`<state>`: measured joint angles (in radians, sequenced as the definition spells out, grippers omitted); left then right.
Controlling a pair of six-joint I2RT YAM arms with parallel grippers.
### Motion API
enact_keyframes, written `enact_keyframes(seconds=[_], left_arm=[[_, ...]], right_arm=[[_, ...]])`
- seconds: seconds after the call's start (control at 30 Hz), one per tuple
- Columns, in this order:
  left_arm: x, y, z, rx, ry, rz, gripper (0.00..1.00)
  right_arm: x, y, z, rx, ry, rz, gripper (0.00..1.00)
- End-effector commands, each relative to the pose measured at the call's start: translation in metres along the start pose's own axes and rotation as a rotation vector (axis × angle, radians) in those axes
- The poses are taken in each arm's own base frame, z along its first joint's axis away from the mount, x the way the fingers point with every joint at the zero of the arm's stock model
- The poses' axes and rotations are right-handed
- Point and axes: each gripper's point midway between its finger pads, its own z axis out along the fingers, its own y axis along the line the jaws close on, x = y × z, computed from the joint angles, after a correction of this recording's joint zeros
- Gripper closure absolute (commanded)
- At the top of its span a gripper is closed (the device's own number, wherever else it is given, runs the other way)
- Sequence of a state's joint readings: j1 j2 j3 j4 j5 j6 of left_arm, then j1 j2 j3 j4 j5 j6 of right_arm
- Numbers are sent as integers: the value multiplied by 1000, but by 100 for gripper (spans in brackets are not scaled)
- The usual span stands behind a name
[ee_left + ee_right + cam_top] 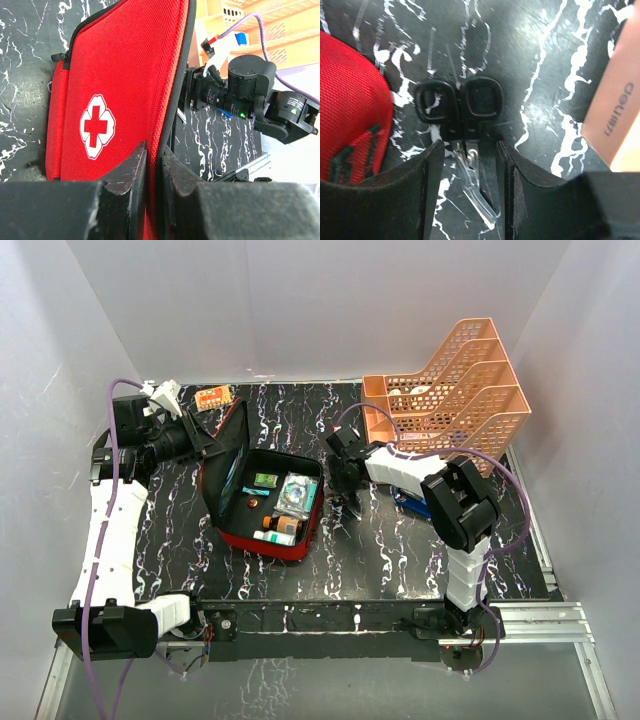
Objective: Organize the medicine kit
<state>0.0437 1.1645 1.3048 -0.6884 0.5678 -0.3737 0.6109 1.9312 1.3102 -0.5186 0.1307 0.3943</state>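
My left fingers point(131, 172) pinch the medicine kit point(125, 75) by its lid; my right fingers point(427, 180), open, straddle flat scissors point(480, 100) that could skid away.

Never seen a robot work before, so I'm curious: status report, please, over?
Left fingers pinching lid, holding kit open. Right fingers open, straddling scissors on table beside kit. Tray close by, off to the side.

The black tabletop point(380, 550), veined with white, carries the open red medicine kit point(255, 540) near its middle. Small black-handled scissors point(465, 107) lie just right of the kit. An orange tiered tray point(450, 390) stands at the far right, and an orange packet point(214, 397) lies at the far left.
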Motion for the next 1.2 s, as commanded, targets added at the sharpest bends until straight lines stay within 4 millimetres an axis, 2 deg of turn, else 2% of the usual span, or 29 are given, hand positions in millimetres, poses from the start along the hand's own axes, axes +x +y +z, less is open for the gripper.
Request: enact_keyframes(seconds=[0.0, 0.53, 0.77, 0.93, 1.17], left_arm=[[10, 5, 2, -18, 48, -22, 93], [10, 5, 1, -21, 46, -21, 93], [10, 5, 2, -23, 49, -23, 92], [9, 5, 1, -25, 44, -23, 93], [8, 5, 2, -24, 36, -29, 93]], right_arm=[[-9, 2, 10, 4, -21, -9, 57], [-3, -17, 37, 114, -21, -13, 64], [-8, -21, 38, 140, -58, 10, 81], [-38, -15, 16, 103, -192, 40, 85], [-85, -6, -44, 17, -427, 128, 85]])
